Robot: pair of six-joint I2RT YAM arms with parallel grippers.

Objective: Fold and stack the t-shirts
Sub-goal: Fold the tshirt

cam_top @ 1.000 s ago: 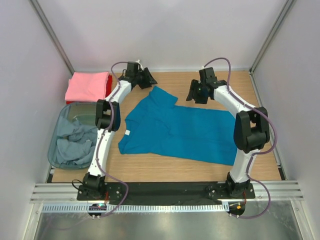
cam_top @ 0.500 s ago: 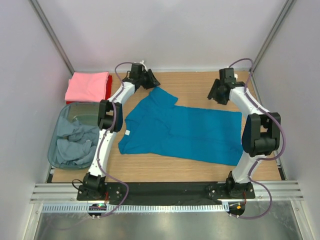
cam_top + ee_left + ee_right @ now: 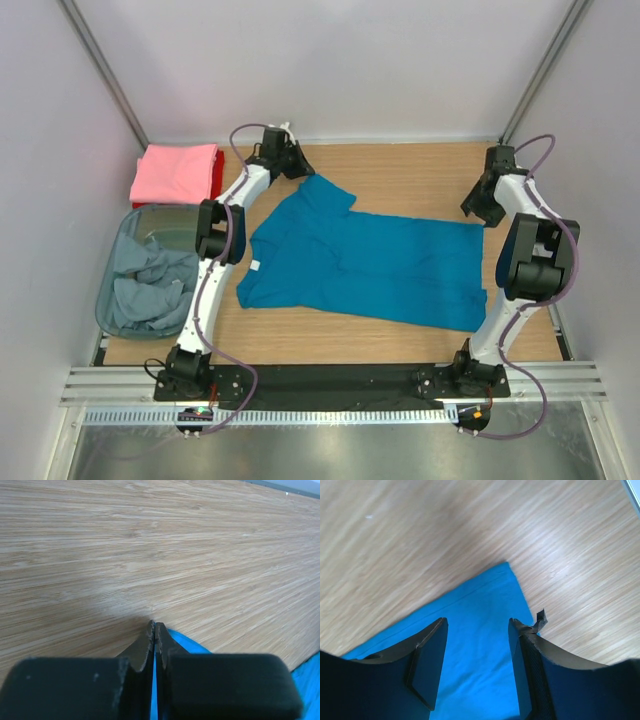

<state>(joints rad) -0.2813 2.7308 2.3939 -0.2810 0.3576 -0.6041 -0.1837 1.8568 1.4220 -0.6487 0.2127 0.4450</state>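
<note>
Teal t-shirt [image 3: 370,265] is laid flat at table [image 3: 400,175] centre, its far-left edge pinched by L gripper [image 3: 154,630], jaws shut tight, while R gripper [image 3: 477,623] is held w/ jaws apart over the far-right corner.

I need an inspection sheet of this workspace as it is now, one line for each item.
Surface: wooden table, no stains seen.
Job's things: teal t-shirt spread flat; folded pink t-shirt on a red t-shirt, far left; grey-blue t-shirts crumpled in the bin.
Clutter: nothing seen.
Grippers: left gripper, fingers shut at the teal sleeve; right gripper open over its far right corner.
Cables: purple cables run along both arms.
Surroundings: pale walls, metal frame posts.
</note>
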